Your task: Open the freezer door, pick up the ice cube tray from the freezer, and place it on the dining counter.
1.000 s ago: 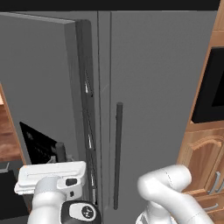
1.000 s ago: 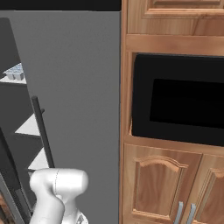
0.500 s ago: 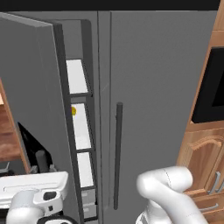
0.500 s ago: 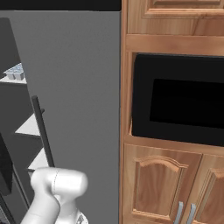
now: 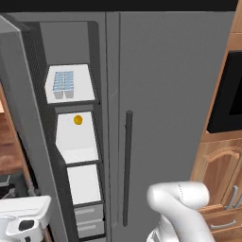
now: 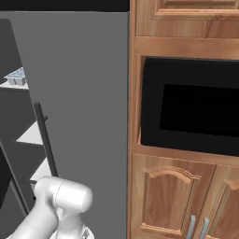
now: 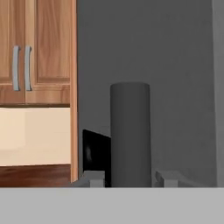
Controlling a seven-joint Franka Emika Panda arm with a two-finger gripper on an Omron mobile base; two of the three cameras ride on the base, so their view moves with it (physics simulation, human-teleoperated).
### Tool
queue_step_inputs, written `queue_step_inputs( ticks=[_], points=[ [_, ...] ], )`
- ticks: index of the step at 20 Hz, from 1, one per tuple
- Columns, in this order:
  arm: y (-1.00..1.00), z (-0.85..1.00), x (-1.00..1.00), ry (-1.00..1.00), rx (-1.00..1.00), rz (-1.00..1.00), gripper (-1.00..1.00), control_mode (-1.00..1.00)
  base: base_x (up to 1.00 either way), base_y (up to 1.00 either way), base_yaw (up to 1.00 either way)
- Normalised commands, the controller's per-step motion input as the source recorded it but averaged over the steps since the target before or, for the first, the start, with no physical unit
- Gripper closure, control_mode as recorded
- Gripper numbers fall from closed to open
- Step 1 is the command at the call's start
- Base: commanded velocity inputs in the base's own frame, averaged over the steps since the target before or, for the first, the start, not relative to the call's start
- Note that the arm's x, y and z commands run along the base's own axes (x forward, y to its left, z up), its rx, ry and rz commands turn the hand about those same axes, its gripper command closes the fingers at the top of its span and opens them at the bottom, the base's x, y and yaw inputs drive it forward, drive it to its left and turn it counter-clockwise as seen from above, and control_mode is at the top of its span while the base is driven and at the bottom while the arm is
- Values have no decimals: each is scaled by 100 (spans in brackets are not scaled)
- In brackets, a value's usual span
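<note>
The freezer door [image 5: 21, 118] stands swung wide open at the left of the freezer [image 5: 75, 142], its inner edge facing the left base view. Inside the freezer, the ice cube tray [image 5: 63, 84] lies flat on the top white shelf [image 5: 71, 97], above a small yellow round thing [image 5: 78, 120] on the shelf below it; two drawers [image 5: 89, 220] sit at the freezer's bottom. In the right base view the ice cube tray [image 6: 15, 76] shows at the left edge, left of the plain grey door [image 6: 84, 107]. In the hand view the fingers [image 7: 95, 178] stand on either side of the door's grey bar handle [image 7: 130, 131], close against it; whether they press it I cannot tell.
</note>
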Motion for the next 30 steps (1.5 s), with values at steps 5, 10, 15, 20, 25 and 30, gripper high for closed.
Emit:
queue_step_inputs(
  ticks=[5,10,15,20,25,30],
  points=[
    [38,0,0,0,0,0,100,-100,0,0,0],
    [26,0,0,0,0,0,100,-100,0,0,0],
    [4,0,0,0,0,0,-100,-100,0,0,0],
    [0,0,0,0,0,0,-100,-100,0,0,0],
    [0,2,-47,-2,-1,0,-100,-100,0,0,0],
    [-5,8,-93,-9,-1,0,-100,-100,0,0,0]
  ],
)
